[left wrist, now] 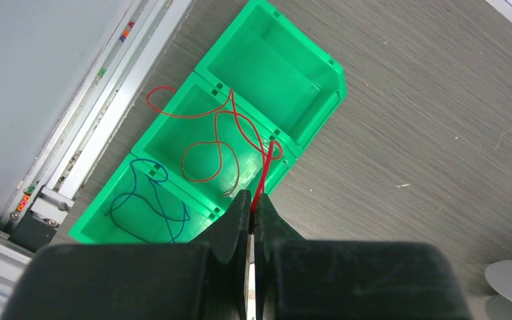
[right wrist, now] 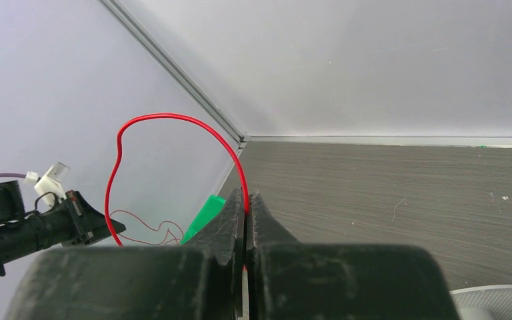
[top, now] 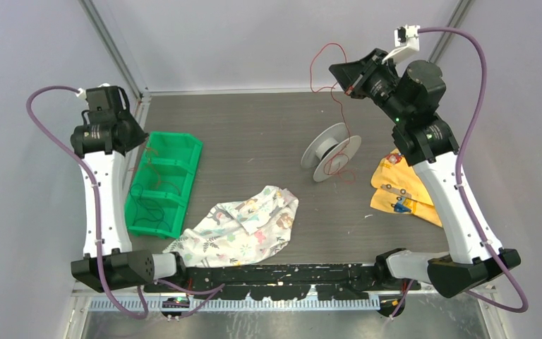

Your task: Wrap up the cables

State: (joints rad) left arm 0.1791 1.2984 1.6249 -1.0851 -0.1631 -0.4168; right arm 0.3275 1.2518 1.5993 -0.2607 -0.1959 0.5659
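Grey desk [top: 254, 134]: my left gripper [left wrist: 252, 212] pinches a red wire [left wrist: 265, 170] above the left-edge bin [left wrist: 277, 73]; my right gripper [right wrist: 247, 203] clamps a second red wire [right wrist: 173, 117], far-right corner.

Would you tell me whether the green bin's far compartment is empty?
Empty: that compartment is bare; a red cable and a blue wire sit in the other two.

A: Where's the top camera sitting?
B: High above the near edge, looking down over the counter [top: 254, 134].
A: Wrist ones?
B: Left's staring closely down into the green bin [left wrist: 270, 73]; right's facing level across the counter.
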